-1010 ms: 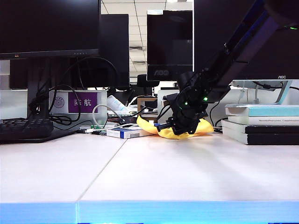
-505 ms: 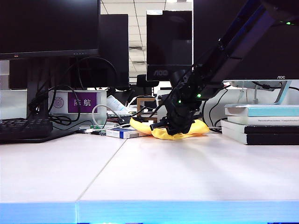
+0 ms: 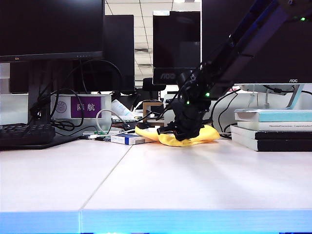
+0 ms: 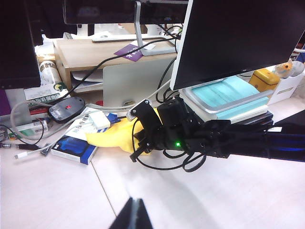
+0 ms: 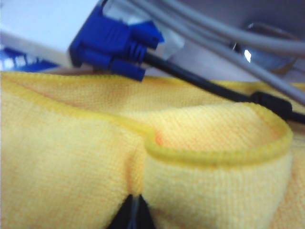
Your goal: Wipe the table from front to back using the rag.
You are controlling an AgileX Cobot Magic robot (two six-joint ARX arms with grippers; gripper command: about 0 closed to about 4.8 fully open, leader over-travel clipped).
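Exterior view: far back on the wide off-white table (image 3: 195, 180), right of a small white-and-blue flat box (image 3: 127, 139), the bright yellow fuzzy rag (image 3: 207, 135) lies bunched. Right gripper (image 3: 181, 133) is pinched onto its fabric. Left gripper (image 4: 133, 213), fingers together and empty, hangs over bare tabletop.

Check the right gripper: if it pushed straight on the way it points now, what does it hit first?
The rag: the shut right gripper is already pinched into its yellow fold. Past the rag lies the blue cable connector with its grey cables, though depth there is unclear. The left gripper is shut, hanging over the table.
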